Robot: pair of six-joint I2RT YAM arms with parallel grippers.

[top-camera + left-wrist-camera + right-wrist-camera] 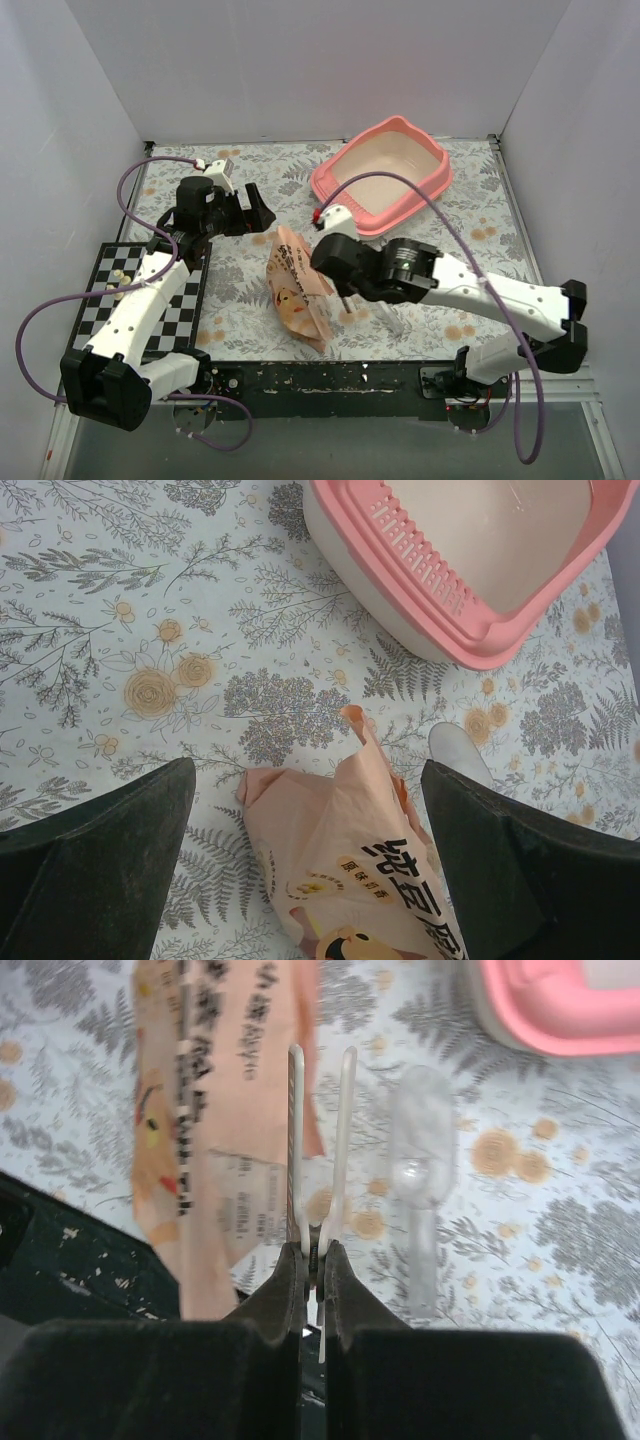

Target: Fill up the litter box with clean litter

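The black jaws are pressed together at the bottom, clamping a thin pale tool (320, 1150). Its two narrow prongs run upward side by side with a slim gap between them; what kind of tool it is cannot be told. Left of the prongs an orange-peach bag (215, 1130) with dark printed characters and a cartoon picture lies on the flowered tabletop (560, 1230). Right of them a clear scoop (421, 1170) lies flat, bowl away, handle nearer. A pink corner of the litter box (560, 1015) shows top right. A dark, scuffed edge (70, 1260) fills the lower left.
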